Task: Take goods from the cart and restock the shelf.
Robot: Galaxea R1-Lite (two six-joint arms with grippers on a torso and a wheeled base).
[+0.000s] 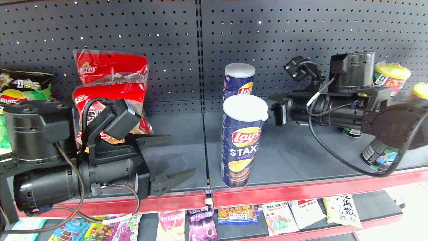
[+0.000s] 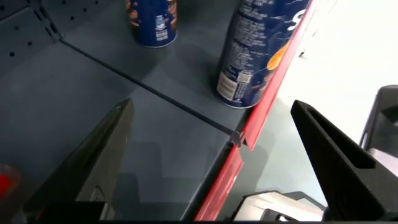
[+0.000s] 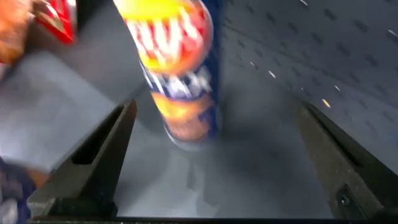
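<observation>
At the frame centre we see two chip cans (image 1: pixel 242 140) upright on the shelf (image 1: pixel 301 157), between our left gripper (image 1: pixel 180 155) and right gripper (image 3: pixel 217 109), both wide open.

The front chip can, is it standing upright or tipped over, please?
Upright: the front chip can stands on its base near the shelf edge, white lid on top.

Left gripper (image 2: pixel 212 104), jaws wide apart, over a grey shelf (image 2: pixel 93 74). A blue canister (image 2: pixel 249 56) stands at its red front edge (image 2: pixel 267 106); a second canister (image 2: pixel 152 22) farther back.
</observation>
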